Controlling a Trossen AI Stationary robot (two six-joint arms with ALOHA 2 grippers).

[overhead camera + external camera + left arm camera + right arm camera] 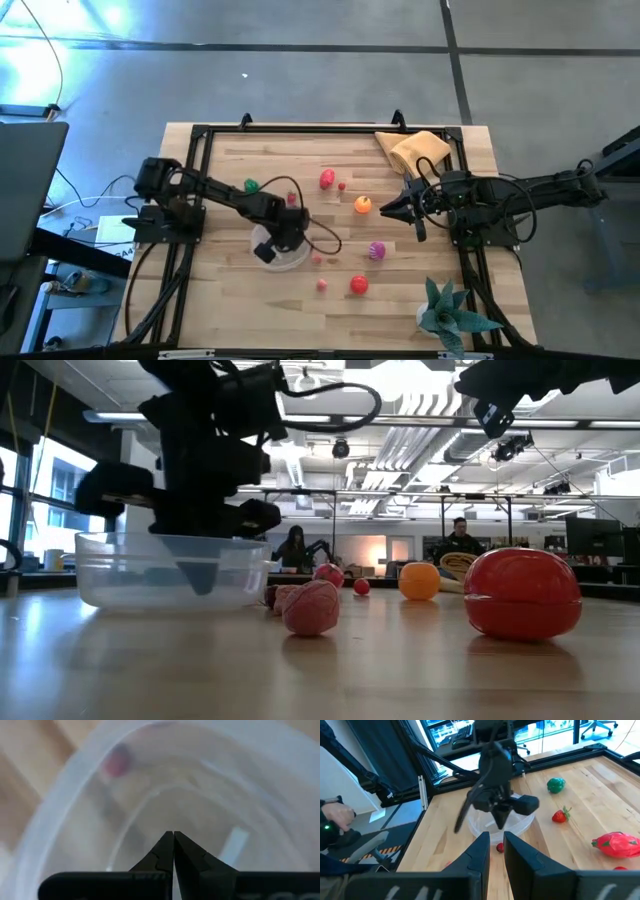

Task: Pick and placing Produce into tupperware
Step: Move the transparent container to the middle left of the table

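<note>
The tupperware (283,255) is a round clear container resting on its base left of the table's middle. My left gripper (173,836) is shut with nothing between its fingers, and it points down inside the tupperware (160,572). Toy produce lies scattered on the wood: a green piece (250,185), a strawberry (291,198), a red piece (327,179), an orange one (362,205), a purple one (376,250) and a red one (358,285). My right gripper (496,847) hovers just right of the orange piece, open by a narrow gap, and faces the tupperware (502,822). My left gripper's shut fingertips (200,582) reach down from above into the tupperware. I cannot tell whether they touch its floor.
A tan cloth (415,150) lies at the far right corner and a teal spiky plant (450,312) at the near right corner. Small pink pieces (322,285) lie near the tupperware. A black frame edges the table. People sit in the room beyond.
</note>
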